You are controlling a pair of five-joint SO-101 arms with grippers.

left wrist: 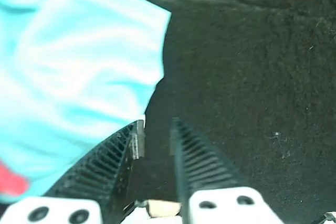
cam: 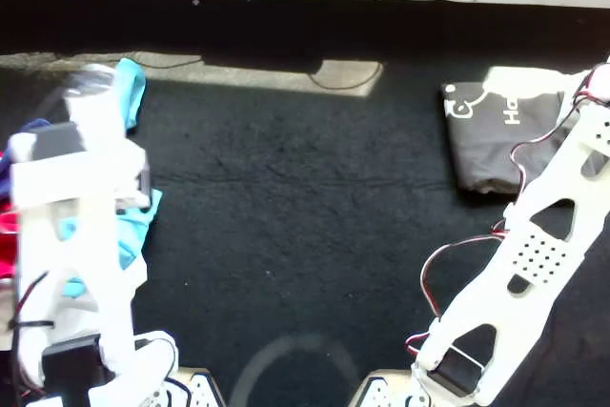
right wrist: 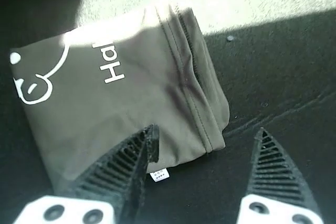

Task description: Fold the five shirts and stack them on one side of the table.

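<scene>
High view: a grey shirt [cam: 496, 145], folded into a flat rectangle with white print, is laid at the far right of the black, felt-like table [cam: 305, 226]. The right gripper [right wrist: 205, 145], its ribbed fingers spread wide, is held above the shirt's stitched edge. A crumpled turquoise shirt [cam: 141, 221] is heaped at the left; the left gripper [left wrist: 156, 140] is parted narrowly beside its smooth cloth, with nothing gripped.

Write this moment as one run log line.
left pincer: slightly open, beside cyan shirt | right pincer: open, at folded grey shirt
</scene>
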